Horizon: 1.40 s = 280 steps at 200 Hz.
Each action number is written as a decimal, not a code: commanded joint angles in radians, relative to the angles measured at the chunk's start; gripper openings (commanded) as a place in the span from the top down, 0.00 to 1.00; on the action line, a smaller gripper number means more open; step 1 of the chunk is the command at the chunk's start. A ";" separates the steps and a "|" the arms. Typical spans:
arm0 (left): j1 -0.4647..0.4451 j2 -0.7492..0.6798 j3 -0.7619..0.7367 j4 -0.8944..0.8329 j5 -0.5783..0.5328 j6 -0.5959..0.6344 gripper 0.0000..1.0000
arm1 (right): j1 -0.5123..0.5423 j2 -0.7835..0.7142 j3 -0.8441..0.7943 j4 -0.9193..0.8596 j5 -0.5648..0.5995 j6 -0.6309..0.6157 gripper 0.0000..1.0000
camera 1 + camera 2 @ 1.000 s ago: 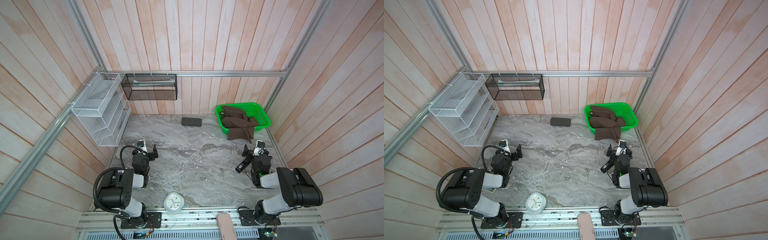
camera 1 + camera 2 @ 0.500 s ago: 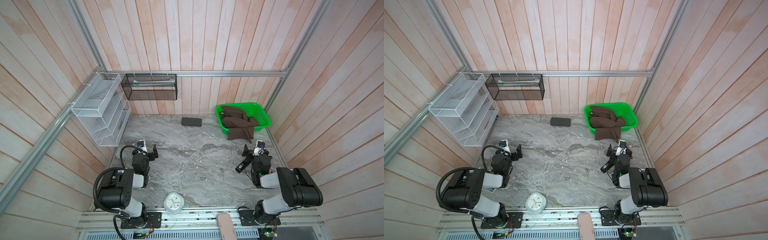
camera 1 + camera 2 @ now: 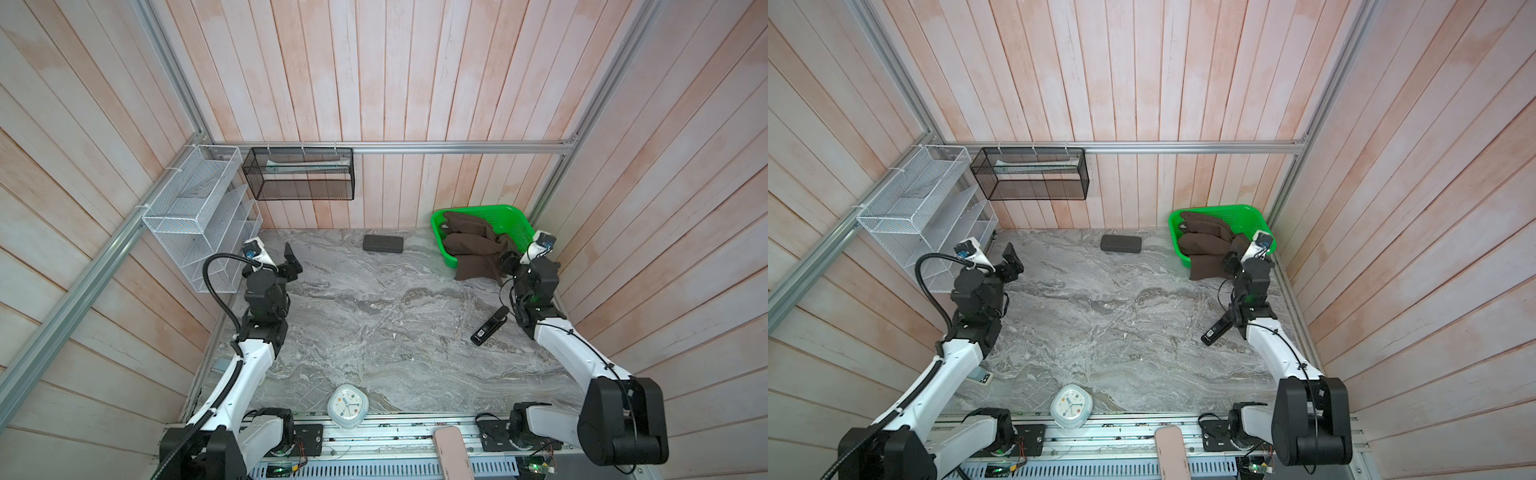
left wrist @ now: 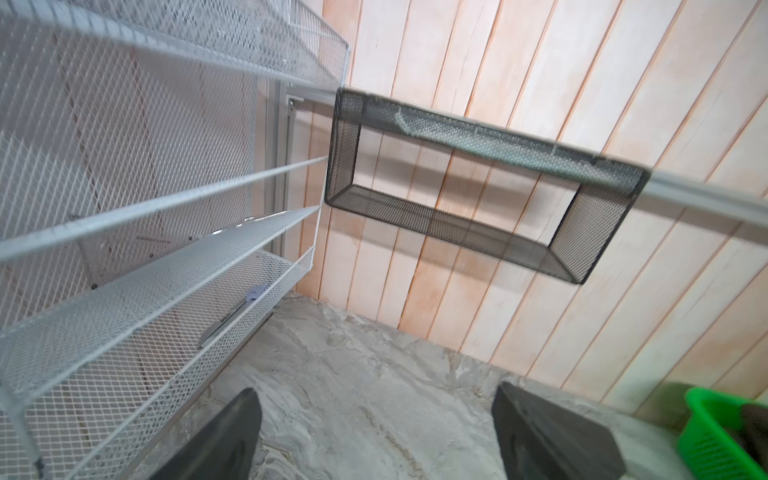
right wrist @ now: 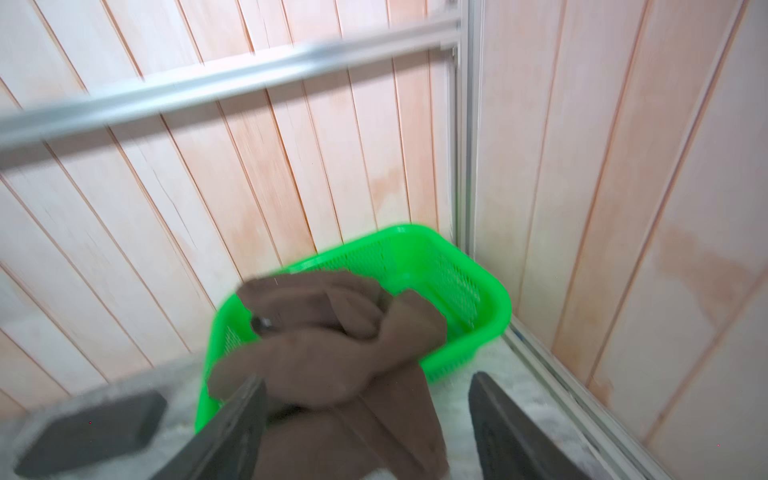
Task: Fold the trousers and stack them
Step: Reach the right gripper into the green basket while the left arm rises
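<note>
Well, the right fingers (image 5: 511, 432) are blurred and half lost against the brown trousers (image 3: 469, 245). They stand spread with cloth beyond and below them, but I cannot tell if they touch it. Soft, matte and crumpled, the trousers heap in the green lattice basket (image 3: 517, 220), one end spilling onto the marbled table (image 3: 374, 324). The left fingers (image 4: 224, 436), cut off, gape wide.

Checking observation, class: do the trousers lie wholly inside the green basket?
No, the trousers spill over the basket rim onto the table.
</note>
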 commanded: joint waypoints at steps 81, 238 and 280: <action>-0.059 0.130 0.267 -0.621 0.445 -0.170 0.11 | 0.001 0.628 0.993 -0.961 -0.206 0.120 0.02; -0.086 0.173 0.302 -0.650 0.511 -0.096 0.11 | 0.060 0.785 0.983 -0.912 -0.208 -0.593 0.02; -0.086 0.195 0.334 -0.671 0.497 -0.072 0.11 | 0.064 0.780 0.921 -0.827 -0.080 -0.663 0.02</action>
